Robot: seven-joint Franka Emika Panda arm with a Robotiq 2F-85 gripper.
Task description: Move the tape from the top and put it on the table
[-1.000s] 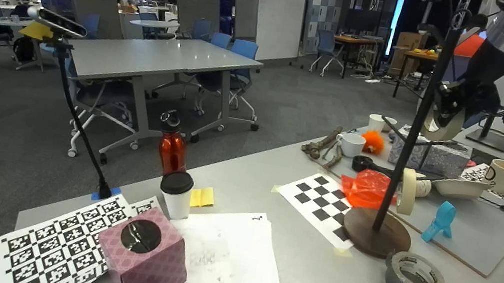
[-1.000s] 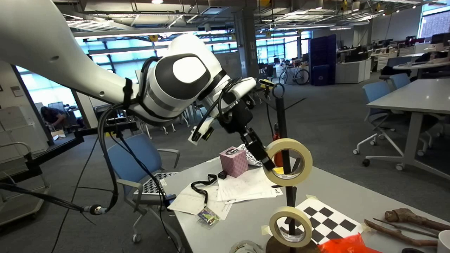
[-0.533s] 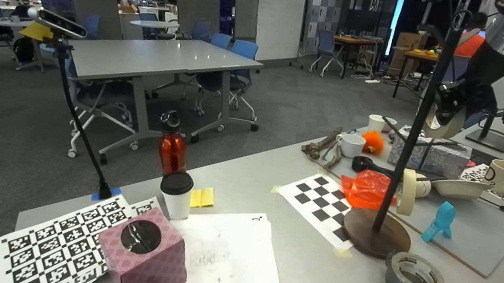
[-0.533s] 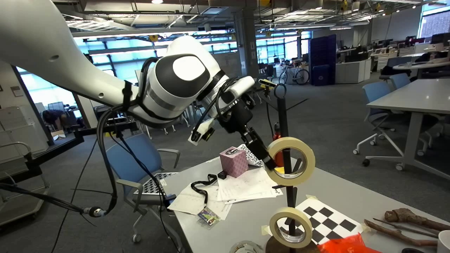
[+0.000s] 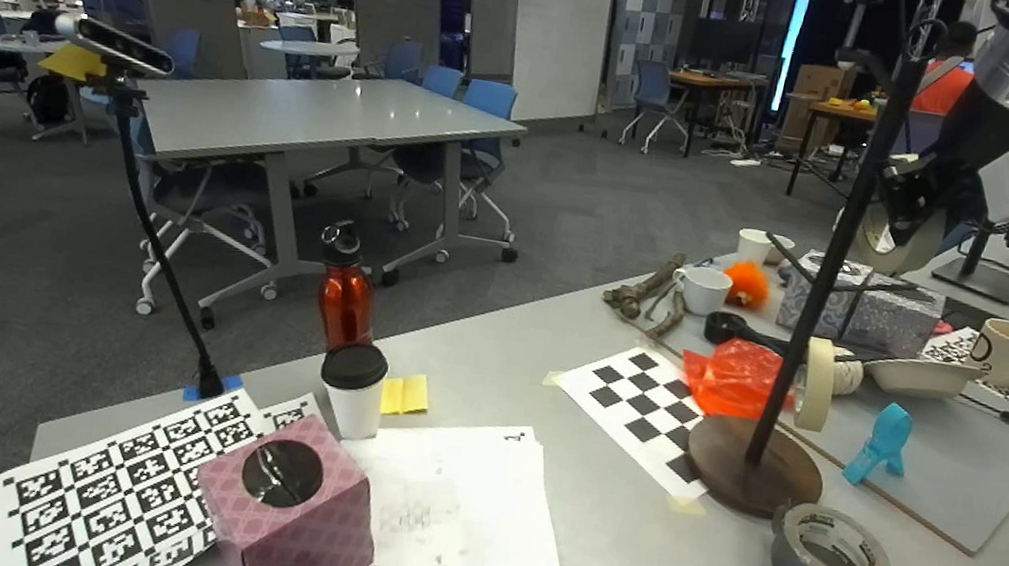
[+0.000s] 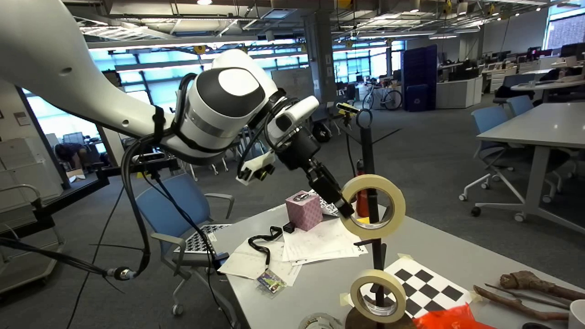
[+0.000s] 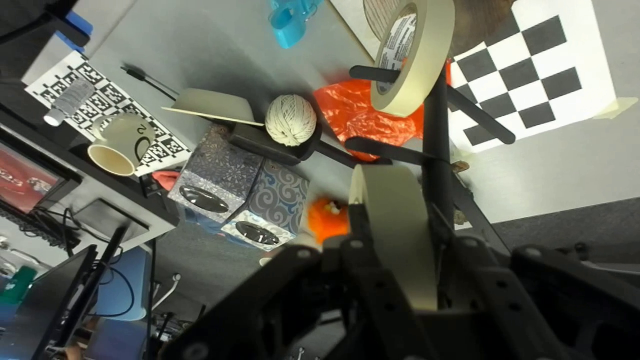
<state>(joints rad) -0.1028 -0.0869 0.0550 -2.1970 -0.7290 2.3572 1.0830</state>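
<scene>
Right of the thin dark pole stand (image 5: 823, 283), the black claw (image 5: 900, 224) gripped the wide cream masking-tape roll (image 5: 918, 249). Both had just risen slightly; unhooking seemed underway.

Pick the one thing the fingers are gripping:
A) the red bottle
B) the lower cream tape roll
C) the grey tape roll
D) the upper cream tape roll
D: in the wrist view the fingers are closed on the upper cream tape roll, while the lower roll is apart from them.
</scene>
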